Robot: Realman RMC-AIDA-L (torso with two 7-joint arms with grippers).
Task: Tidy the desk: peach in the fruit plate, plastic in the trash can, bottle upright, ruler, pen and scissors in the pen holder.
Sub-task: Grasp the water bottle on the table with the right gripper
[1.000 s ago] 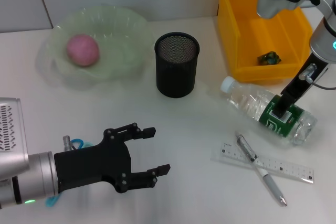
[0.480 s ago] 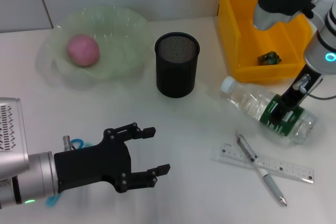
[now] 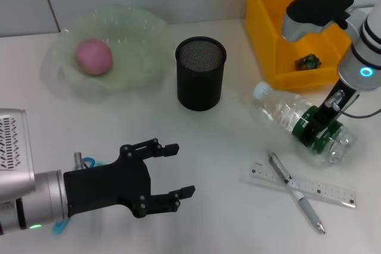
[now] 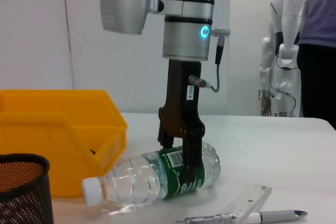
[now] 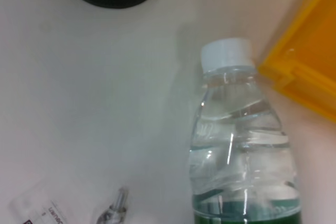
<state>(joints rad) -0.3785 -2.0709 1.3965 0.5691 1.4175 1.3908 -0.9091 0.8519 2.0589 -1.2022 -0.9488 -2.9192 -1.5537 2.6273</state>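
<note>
The clear bottle (image 3: 286,116) with a green label lies on its side beside the yellow trash can (image 3: 262,34). My right gripper (image 3: 320,127) is shut on the bottle at its label, seen also in the left wrist view as the right gripper (image 4: 181,153) straddling the bottle (image 4: 142,182). A pink peach (image 3: 93,56) rests in the pale green fruit plate (image 3: 140,31). The ruler (image 3: 324,191) and the pen (image 3: 296,193) lie crossed on the table by the bottle. The black mesh pen holder (image 3: 200,73) stands mid-table. My left gripper (image 3: 181,169) hovers open at the front left, covering most of the blue-handled scissors (image 3: 88,162).
A small dark-green plastic scrap (image 3: 308,62) lies inside the trash can. The white table (image 3: 226,147) has bare room between the pen holder and my left gripper. A white humanoid robot (image 4: 286,40) and a person stand beyond the table's far end.
My right arm has come down a little over the bottle. The bottle has shifted slightly, cap end nearer the trash can. The left arm has barely moved.
</note>
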